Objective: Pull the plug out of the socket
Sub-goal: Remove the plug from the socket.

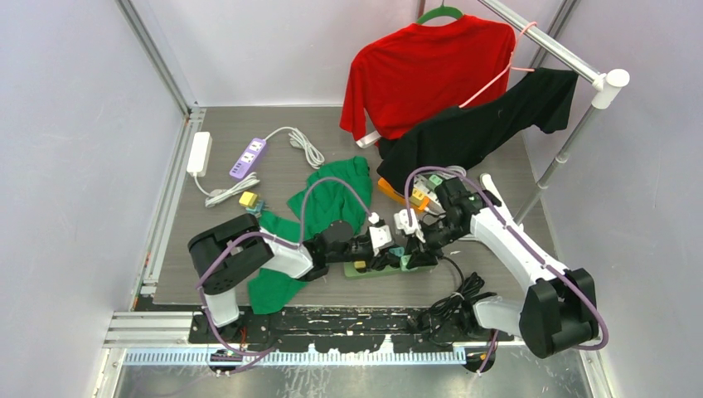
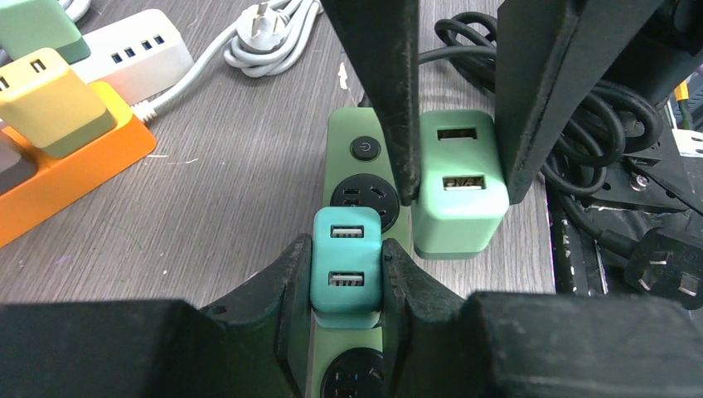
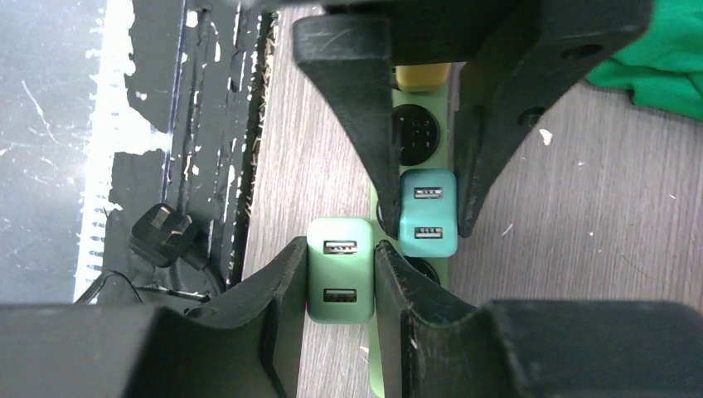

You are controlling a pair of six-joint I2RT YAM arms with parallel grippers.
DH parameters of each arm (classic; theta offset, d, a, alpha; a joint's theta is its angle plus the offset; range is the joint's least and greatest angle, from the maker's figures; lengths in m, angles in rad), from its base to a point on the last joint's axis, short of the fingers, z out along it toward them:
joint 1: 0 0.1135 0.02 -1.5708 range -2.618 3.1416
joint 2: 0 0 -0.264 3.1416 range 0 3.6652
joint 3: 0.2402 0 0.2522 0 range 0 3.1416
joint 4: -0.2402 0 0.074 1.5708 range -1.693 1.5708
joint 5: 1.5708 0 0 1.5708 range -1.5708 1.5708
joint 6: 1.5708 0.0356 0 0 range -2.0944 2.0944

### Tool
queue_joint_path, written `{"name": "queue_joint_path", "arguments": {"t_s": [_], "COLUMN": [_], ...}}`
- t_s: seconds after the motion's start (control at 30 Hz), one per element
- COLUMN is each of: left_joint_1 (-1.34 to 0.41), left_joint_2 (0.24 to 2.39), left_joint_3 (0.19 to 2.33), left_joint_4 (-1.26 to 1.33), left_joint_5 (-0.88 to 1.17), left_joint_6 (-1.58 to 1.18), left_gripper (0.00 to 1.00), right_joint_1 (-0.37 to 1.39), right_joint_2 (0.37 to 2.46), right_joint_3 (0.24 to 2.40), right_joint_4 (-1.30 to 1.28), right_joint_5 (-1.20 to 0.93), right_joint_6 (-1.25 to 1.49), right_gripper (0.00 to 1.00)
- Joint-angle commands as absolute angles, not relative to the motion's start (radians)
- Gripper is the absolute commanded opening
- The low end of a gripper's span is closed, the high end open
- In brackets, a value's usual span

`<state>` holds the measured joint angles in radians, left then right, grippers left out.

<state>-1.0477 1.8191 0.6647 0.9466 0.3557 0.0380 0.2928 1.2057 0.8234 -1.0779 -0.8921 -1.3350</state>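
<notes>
A green power strip (image 1: 373, 271) lies near the table's front edge. A teal USB plug (image 2: 346, 269) stands on the strip (image 2: 344, 124), and my left gripper (image 2: 346, 249) is shut on its sides. A light green USB plug (image 3: 340, 269) is clamped in my right gripper (image 3: 340, 249), which is shut on it. That plug sits beside the strip's (image 3: 377, 373) edge over the wooden table, off the sockets. In the left wrist view the light green plug (image 2: 460, 182) shows between the right fingers (image 2: 390, 91), next to a bare socket (image 2: 365, 196). Both grippers meet over the strip in the top view.
An orange strip (image 2: 83, 162) with a yellow plug (image 2: 50, 99) lies behind, beside a white USB strip (image 2: 141, 50). A black cable coil (image 2: 613, 108) and black plug (image 3: 162, 236) lie at the front edge. A green shirt (image 1: 327, 203), purple strip (image 1: 249, 157) and hanging red shirt (image 1: 423, 70) stand further back.
</notes>
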Motion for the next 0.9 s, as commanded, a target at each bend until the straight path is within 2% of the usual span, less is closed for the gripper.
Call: {"name": "queue_joint_path", "arguments": {"t_s": [0.0,0.07,0.3,0.4,0.5,0.87], "left_joint_1": [-1.037,-1.037,-1.037,-1.037,-1.037,-1.037], "left_joint_2": [1.903,1.876,1.737,1.653,1.569,1.186], "left_joint_3": [0.614,0.628,0.675,0.663,0.637,0.446], "left_joint_4": [0.736,0.71,0.602,0.591,0.588,0.634], "left_joint_5": [0.292,0.291,0.268,0.247,0.227,0.113], "left_joint_6": [0.068,0.054,0.015,0.004,-0.009,-0.229], "left_gripper": [0.01,0.05,0.53,0.66,0.71,0.72], "right_joint_1": [0.298,0.285,0.248,0.247,0.248,0.248], "right_joint_2": [1.192,1.157,1.117,1.146,1.18,1.283], "right_joint_3": [0.898,0.9,0.935,0.969,0.997,1.055], "right_joint_4": [-0.999,-0.948,-0.928,-0.956,-0.966,-0.986], "right_joint_5": [-0.869,-0.82,-0.833,-0.862,-0.891,-1.002], "right_joint_6": [-1.152,-1.059,-0.851,-0.792,-0.72,-0.543], "right_gripper": [0.01,0.01,0.01,0.02,0.03,0.04]}}
